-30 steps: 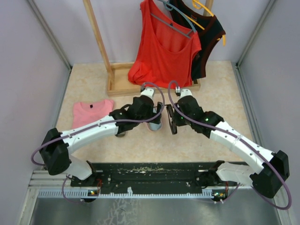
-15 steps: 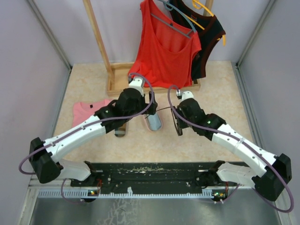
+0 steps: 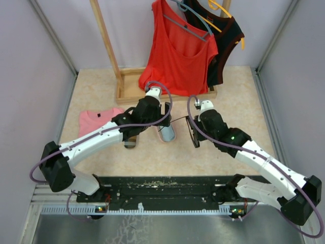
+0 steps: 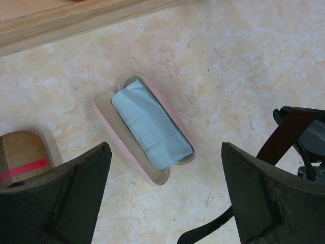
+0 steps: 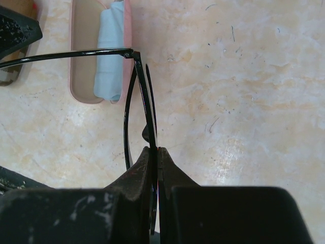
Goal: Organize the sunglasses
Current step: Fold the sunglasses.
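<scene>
My right gripper (image 3: 195, 128) (image 5: 156, 150) is shut on the rim of a slim dark sunglasses frame (image 3: 194, 136) (image 5: 141, 91) and holds it on edge above the table. One thin arm is unfolded and reaches left toward my left gripper (image 3: 163, 113) (image 4: 165, 162), which is open and empty above the open pink case (image 3: 166, 133) (image 4: 107, 118). A blue cloth (image 4: 150, 127) lies in the case. The sunglasses also show at the right of the left wrist view (image 4: 288, 133). The thick black pair is not in view.
A brown plaid case (image 3: 130, 141) (image 4: 23, 152) lies left of the pink case. A folded pink T-shirt (image 3: 96, 122) lies at the left. A wooden rack base (image 3: 129, 92) stands behind, with a red top (image 3: 177, 56) and a black top (image 3: 226, 46) hanging.
My left gripper has drawn back from the sunglasses toward the rack and stands open. One sunglasses arm now sticks out to the left. My right gripper has shifted slightly right with the frame.
</scene>
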`<action>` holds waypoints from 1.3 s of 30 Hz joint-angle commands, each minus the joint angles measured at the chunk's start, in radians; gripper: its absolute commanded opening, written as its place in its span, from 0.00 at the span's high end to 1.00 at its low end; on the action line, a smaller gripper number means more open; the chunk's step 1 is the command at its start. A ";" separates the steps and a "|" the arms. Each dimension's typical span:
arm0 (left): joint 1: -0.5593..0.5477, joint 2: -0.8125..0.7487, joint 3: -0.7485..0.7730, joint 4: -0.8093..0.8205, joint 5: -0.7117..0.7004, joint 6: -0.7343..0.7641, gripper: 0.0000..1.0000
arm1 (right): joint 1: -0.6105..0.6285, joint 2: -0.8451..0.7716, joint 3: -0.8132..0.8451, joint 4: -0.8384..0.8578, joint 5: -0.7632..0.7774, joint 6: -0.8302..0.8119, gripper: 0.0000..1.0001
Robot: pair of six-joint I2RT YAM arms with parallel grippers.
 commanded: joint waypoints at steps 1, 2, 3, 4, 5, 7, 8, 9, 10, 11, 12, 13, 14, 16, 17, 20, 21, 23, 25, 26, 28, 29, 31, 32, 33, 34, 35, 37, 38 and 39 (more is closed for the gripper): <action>-0.003 0.005 0.010 0.007 0.042 0.003 0.06 | 0.008 -0.013 0.012 0.095 0.032 0.035 1.00; -0.004 0.005 0.008 0.008 0.043 0.001 0.06 | 0.008 -0.008 0.010 0.101 0.039 0.048 1.00; -0.006 0.007 0.005 0.008 0.045 -0.002 0.07 | 0.008 -0.004 0.010 0.106 0.042 0.057 1.00; -0.007 0.008 0.004 0.009 0.046 -0.004 0.07 | 0.008 0.000 0.010 0.110 0.045 0.066 1.00; -0.009 0.008 0.001 0.011 0.048 -0.006 0.07 | 0.009 0.004 0.012 0.114 0.050 0.076 1.00; -0.014 0.013 -0.001 0.014 0.051 -0.009 0.07 | 0.009 0.010 0.011 0.125 0.056 0.094 1.00; -0.018 0.016 -0.001 0.016 0.052 -0.010 0.07 | 0.008 0.012 0.012 0.131 0.060 0.101 1.00; -0.020 0.019 -0.002 0.017 0.053 -0.012 0.07 | 0.008 0.015 0.012 0.135 0.062 0.108 1.00; -0.022 0.021 -0.003 0.018 0.055 -0.013 0.07 | 0.008 0.018 0.014 0.140 0.063 0.111 1.00; -0.025 0.024 -0.003 0.019 0.057 -0.015 0.07 | 0.008 0.023 0.016 0.145 0.060 0.114 1.00; -0.027 0.027 -0.001 0.019 0.059 -0.017 0.07 | 0.009 0.028 0.019 0.148 0.056 0.114 1.00; -0.029 0.029 -0.001 0.019 0.062 -0.019 0.07 | 0.010 0.033 0.023 0.148 0.054 0.114 1.00; -0.031 0.032 -0.002 0.020 0.064 -0.020 0.07 | 0.010 0.038 0.027 0.150 0.053 0.115 1.00; -0.035 0.035 0.001 0.025 0.068 -0.022 0.08 | 0.013 0.045 0.030 0.155 0.057 0.117 1.00; -0.037 0.038 0.003 0.025 0.069 -0.024 0.08 | 0.016 0.048 0.031 0.157 0.062 0.119 1.00; -0.043 0.042 0.002 0.028 0.075 -0.028 0.08 | 0.019 0.051 0.033 0.165 0.068 0.125 1.00; -0.045 0.042 0.000 0.028 0.077 -0.030 0.08 | 0.020 0.053 0.034 0.167 0.073 0.128 1.00; -0.047 0.046 -0.005 0.028 0.082 -0.033 0.08 | 0.020 0.052 0.035 0.168 0.083 0.135 1.00; -0.047 0.046 -0.011 0.028 0.081 -0.036 0.08 | 0.021 0.050 0.034 0.174 0.083 0.132 1.00; -0.047 0.043 -0.013 0.027 0.077 -0.036 0.08 | 0.022 0.048 0.034 0.176 0.079 0.117 1.00; -0.047 0.031 -0.013 0.019 0.056 -0.041 0.08 | 0.022 0.043 0.037 0.163 0.074 0.065 1.00; -0.047 0.020 -0.010 0.015 0.041 -0.038 0.07 | 0.023 0.034 0.032 0.156 0.076 0.038 1.00; -0.039 -0.009 0.002 -0.001 0.024 -0.032 0.07 | 0.024 0.001 0.004 0.166 0.088 -0.018 1.00; -0.029 -0.027 0.010 -0.009 0.025 -0.030 0.07 | 0.024 -0.018 -0.013 0.175 0.099 -0.042 1.00; -0.022 -0.045 0.022 -0.018 0.028 -0.029 0.06 | 0.023 -0.037 -0.029 0.183 0.101 -0.073 1.00; -0.017 -0.066 0.030 -0.025 0.032 -0.027 0.06 | 0.024 -0.053 -0.041 0.196 0.100 -0.099 1.00; -0.014 -0.086 0.041 -0.030 0.036 -0.025 0.06 | 0.024 -0.068 -0.050 0.201 0.109 -0.119 1.00; -0.011 -0.126 0.063 -0.040 0.054 -0.024 0.06 | 0.024 -0.089 -0.060 0.208 0.140 -0.142 1.00; -0.011 -0.142 0.072 -0.043 0.065 -0.025 0.05 | 0.023 -0.094 -0.063 0.213 0.153 -0.154 1.00; -0.011 -0.157 0.078 -0.047 0.072 -0.029 0.05 | 0.023 -0.099 -0.064 0.216 0.161 -0.165 1.00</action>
